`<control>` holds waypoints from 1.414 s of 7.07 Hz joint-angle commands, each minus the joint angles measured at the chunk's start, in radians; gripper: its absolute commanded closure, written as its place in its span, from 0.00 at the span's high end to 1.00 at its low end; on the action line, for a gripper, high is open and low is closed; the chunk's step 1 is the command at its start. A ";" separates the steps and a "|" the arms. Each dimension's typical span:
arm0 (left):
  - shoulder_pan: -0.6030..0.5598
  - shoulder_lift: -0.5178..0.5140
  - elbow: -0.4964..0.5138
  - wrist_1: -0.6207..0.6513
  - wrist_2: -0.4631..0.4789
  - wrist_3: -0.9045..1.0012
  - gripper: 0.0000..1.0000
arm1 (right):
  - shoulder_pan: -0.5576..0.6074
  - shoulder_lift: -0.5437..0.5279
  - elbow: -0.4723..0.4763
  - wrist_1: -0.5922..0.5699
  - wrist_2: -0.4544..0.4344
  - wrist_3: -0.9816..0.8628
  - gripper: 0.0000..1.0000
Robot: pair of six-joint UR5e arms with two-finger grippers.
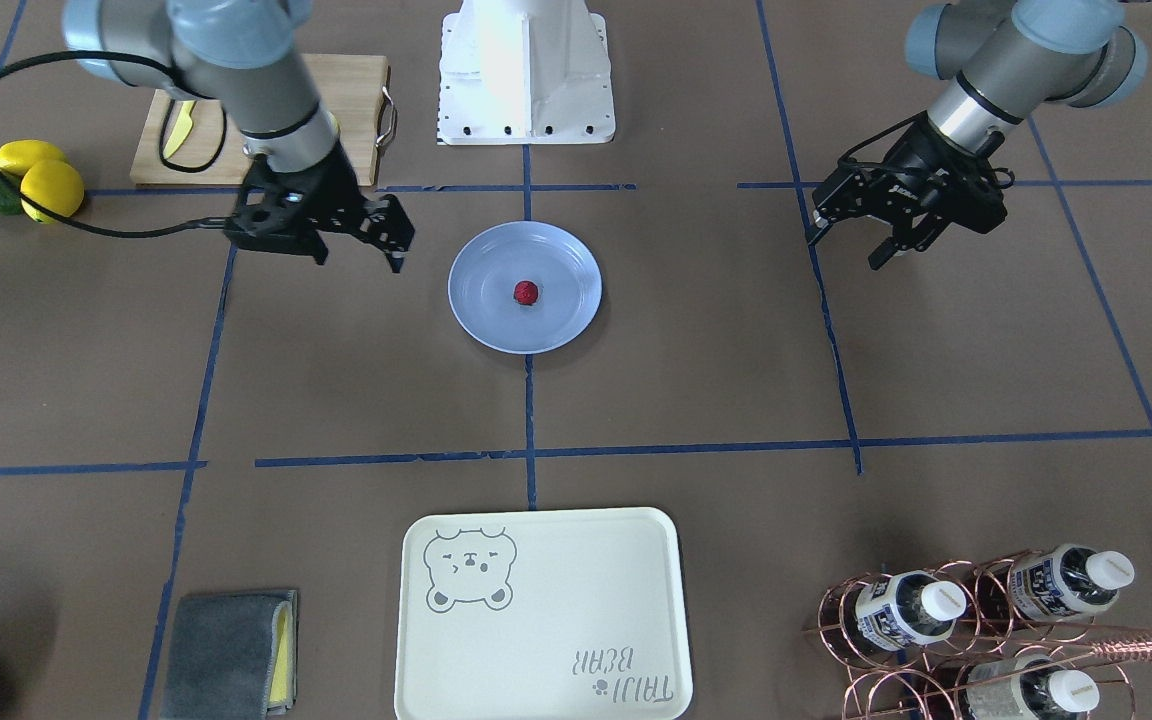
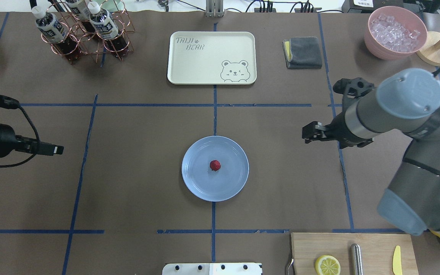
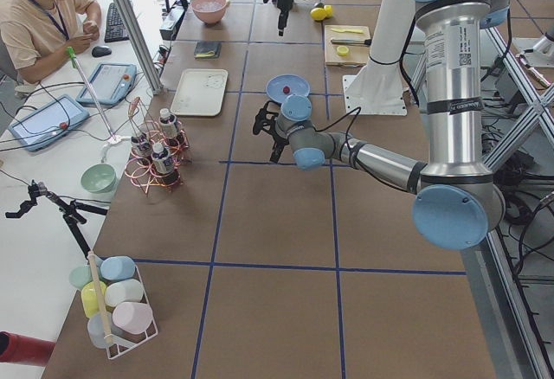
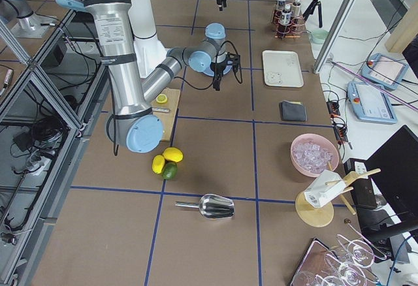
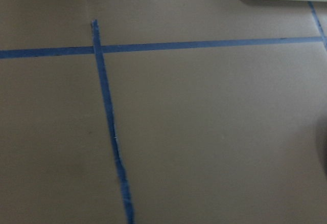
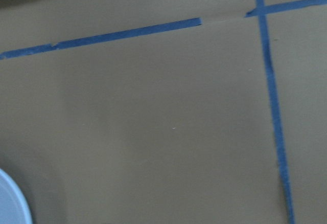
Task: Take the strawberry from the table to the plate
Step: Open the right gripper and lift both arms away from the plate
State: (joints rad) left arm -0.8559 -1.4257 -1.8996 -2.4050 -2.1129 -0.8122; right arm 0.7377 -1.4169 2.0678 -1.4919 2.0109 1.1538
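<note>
The small dark-red strawberry [image 1: 526, 292] [image 2: 215, 165] rests near the middle of the round light-blue plate [image 1: 566, 265] [image 2: 233, 179], which sits at the centre of the brown taped table [image 1: 696, 370]. My right gripper [image 1: 360, 256] hangs open and empty above the table, beside the plate on its cutting-board side and apart from it. On the plate's other side, much farther off, my left gripper [image 1: 848, 249] is also open and empty. The right wrist view catches the plate's rim [image 6: 9, 199] and a corner of the cream tray; the left wrist view shows table, tape and a corner of the tray.
A cream bear tray [image 1: 536, 615] lies across the table from the robot. A copper bottle rack [image 1: 986, 625], a grey cloth [image 1: 231, 650], a pink ice bowl [image 2: 395, 32], a cutting board [image 1: 341, 100] and lemons with an avocado [image 1: 31, 180] stand around the edges.
</note>
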 commanded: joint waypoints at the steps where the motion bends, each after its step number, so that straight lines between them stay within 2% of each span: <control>1: -0.221 0.040 0.087 0.007 -0.104 0.355 1.00 | 0.221 -0.176 0.015 0.005 0.139 -0.335 1.00; 2: -0.314 0.039 0.117 0.064 -0.110 0.505 1.00 | 0.355 -0.238 -0.003 0.005 0.200 -0.526 1.00; 3: -0.445 0.024 0.114 0.254 -0.114 0.723 1.00 | 0.476 -0.279 -0.056 0.005 0.276 -0.706 1.00; 4: -0.554 -0.031 0.112 0.444 -0.114 0.893 1.00 | 0.580 -0.321 -0.089 -0.001 0.291 -0.859 1.00; 6: -0.717 -0.162 0.108 0.868 -0.118 1.075 1.00 | 0.746 -0.359 -0.177 -0.011 0.342 -1.108 1.00; 7: -0.736 -0.153 0.097 0.970 -0.178 1.081 1.00 | 0.793 -0.364 -0.227 -0.010 0.365 -1.176 1.00; 8: -0.736 -0.081 0.111 0.968 -0.293 1.082 1.00 | 0.827 -0.366 -0.253 -0.013 0.385 -1.215 1.00; 10: -0.736 -0.055 0.126 0.939 -0.314 1.081 1.00 | 0.859 -0.360 -0.262 -0.059 0.391 -1.255 1.00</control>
State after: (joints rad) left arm -1.5902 -1.4987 -1.7851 -1.4620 -2.4015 0.2669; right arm 1.5719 -1.7795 1.8153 -1.5191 2.3938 -0.0648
